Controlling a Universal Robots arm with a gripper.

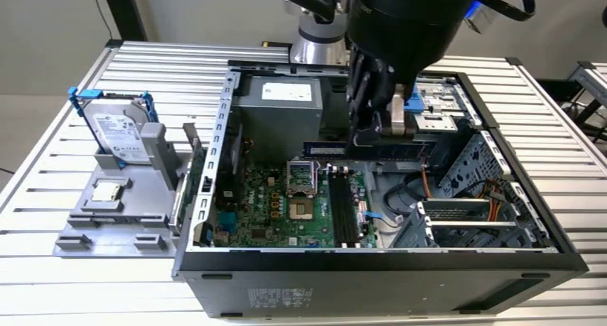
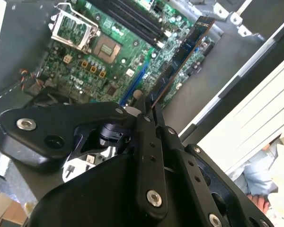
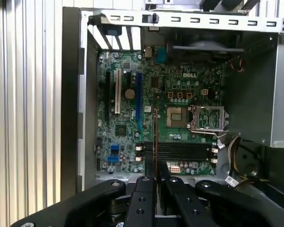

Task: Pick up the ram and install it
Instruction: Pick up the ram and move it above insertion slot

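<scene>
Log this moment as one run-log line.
claw: shut on ram | ram: held above motherboard, crosswise to memory slots | install: not seated

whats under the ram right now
The ram, clamped in the gripper, hangs over the motherboard inside the open case; the black memory slots lie below it. The stick and gripper cover the strip of board straight beneath.

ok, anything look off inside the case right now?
Nothing damaged or spilled. Two oddities: the long dark-blue ram stick in the fingers hangs crosswise to the black memory slots, and the silver CPU socket frame stands flipped open.
</scene>
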